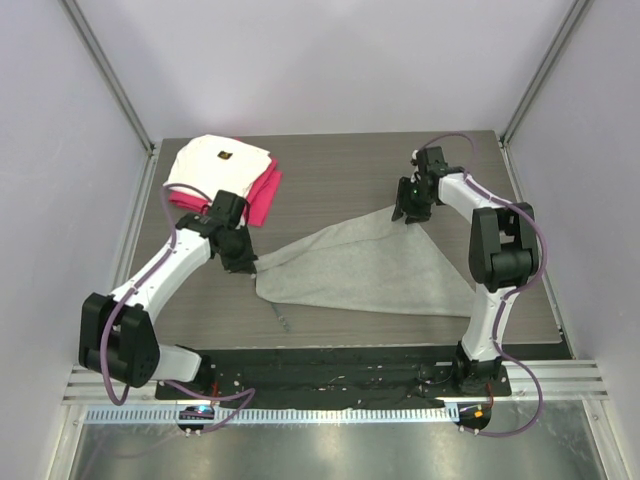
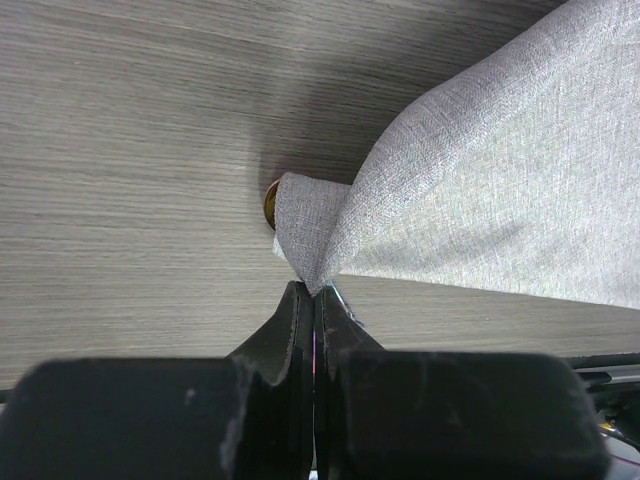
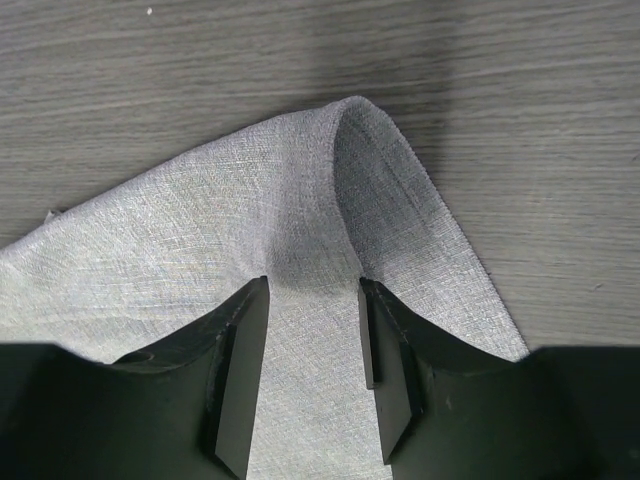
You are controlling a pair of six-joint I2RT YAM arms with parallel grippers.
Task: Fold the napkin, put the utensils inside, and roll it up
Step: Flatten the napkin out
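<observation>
The light-grey napkin lies spread on the wooden table between my two grippers. My left gripper is shut on the napkin's left corner, which it pinches at the fingertips. A small orange-yellow end of the utensil peeks out behind that corner; the rest is hidden by the cloth. A thin grey line sticks out at the napkin's near edge and may be its stem. My right gripper is open, its jaws set either side of a raised fold at the far right corner.
A folded white cloth with a small dark mark lies on a magenta-red folded cloth at the far left, just behind my left arm. A black base plate runs along the near edge. Walls close in on the table's sides and back.
</observation>
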